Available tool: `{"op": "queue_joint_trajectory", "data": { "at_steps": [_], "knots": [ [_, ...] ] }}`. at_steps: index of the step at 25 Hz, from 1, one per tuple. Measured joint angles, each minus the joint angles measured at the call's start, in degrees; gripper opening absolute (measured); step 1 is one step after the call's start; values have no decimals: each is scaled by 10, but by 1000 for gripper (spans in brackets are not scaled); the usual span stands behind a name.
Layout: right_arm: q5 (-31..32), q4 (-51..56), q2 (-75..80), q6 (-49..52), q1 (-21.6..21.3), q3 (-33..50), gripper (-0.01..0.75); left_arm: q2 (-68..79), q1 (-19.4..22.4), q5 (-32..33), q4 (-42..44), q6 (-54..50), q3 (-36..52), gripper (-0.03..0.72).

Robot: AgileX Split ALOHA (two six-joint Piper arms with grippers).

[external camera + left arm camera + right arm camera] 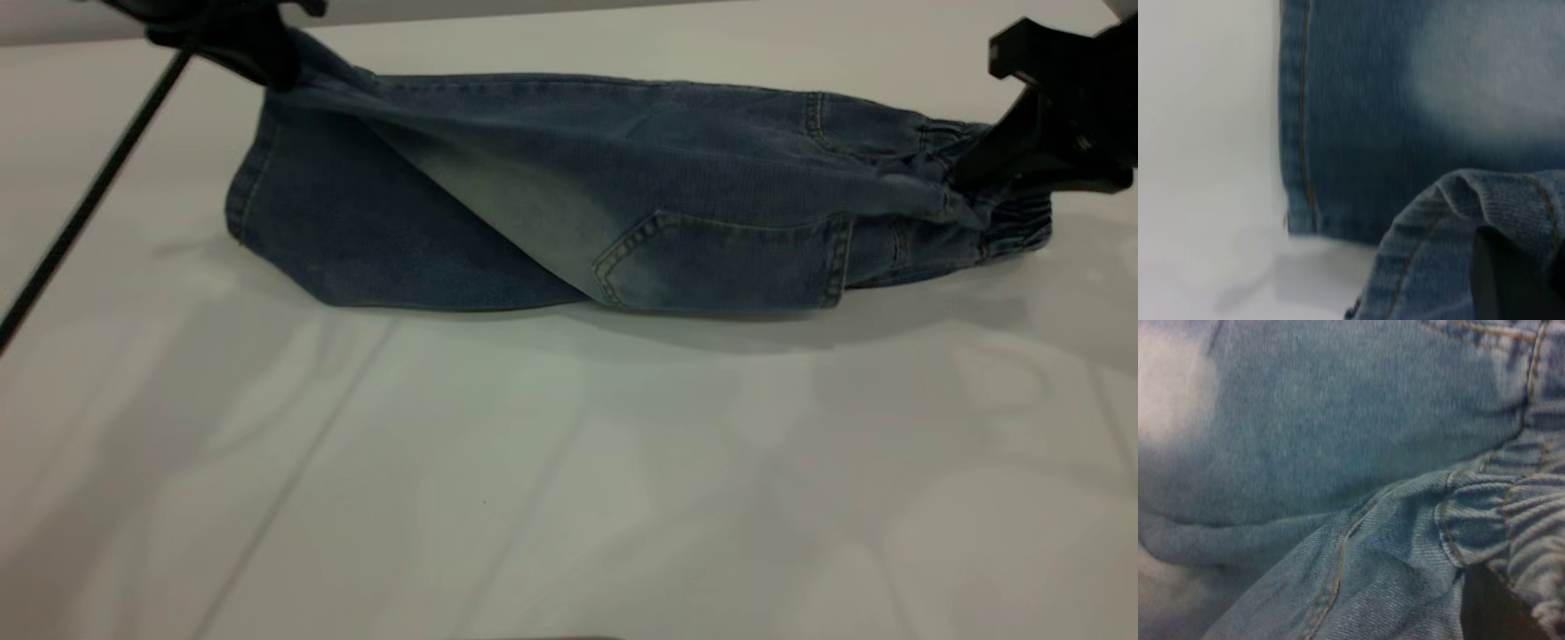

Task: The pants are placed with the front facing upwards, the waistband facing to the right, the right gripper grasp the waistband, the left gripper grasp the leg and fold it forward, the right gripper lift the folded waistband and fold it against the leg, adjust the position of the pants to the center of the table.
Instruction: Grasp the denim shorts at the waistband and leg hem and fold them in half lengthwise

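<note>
The blue denim pants (622,196) lie across the far half of the white table (533,462), lifted at both ends and draped toward the front. A back pocket (720,262) and a pale faded patch (524,204) face me. My left gripper (267,58) is shut on the leg hem at the far left, holding it up; denim folds over its dark finger (1498,280). My right gripper (973,173) is shut on the gathered waistband (1013,222) at the right. Ruched elastic (1531,520) wraps its dark finger (1491,607).
A black braided cable (89,196) slants down from the left gripper across the table's left side. The table's far edge (533,13) runs just behind the pants. Bare white tabletop spreads in front of the pants.
</note>
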Motion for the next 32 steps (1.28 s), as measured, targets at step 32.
{"op": "queue_joint_trajectory", "data": {
  "at_steps": [32],
  "knots": [
    [-36, -71, 144, 38, 0, -216, 55, 211, 38, -7, 28, 128, -250, 53]
  ]
}}
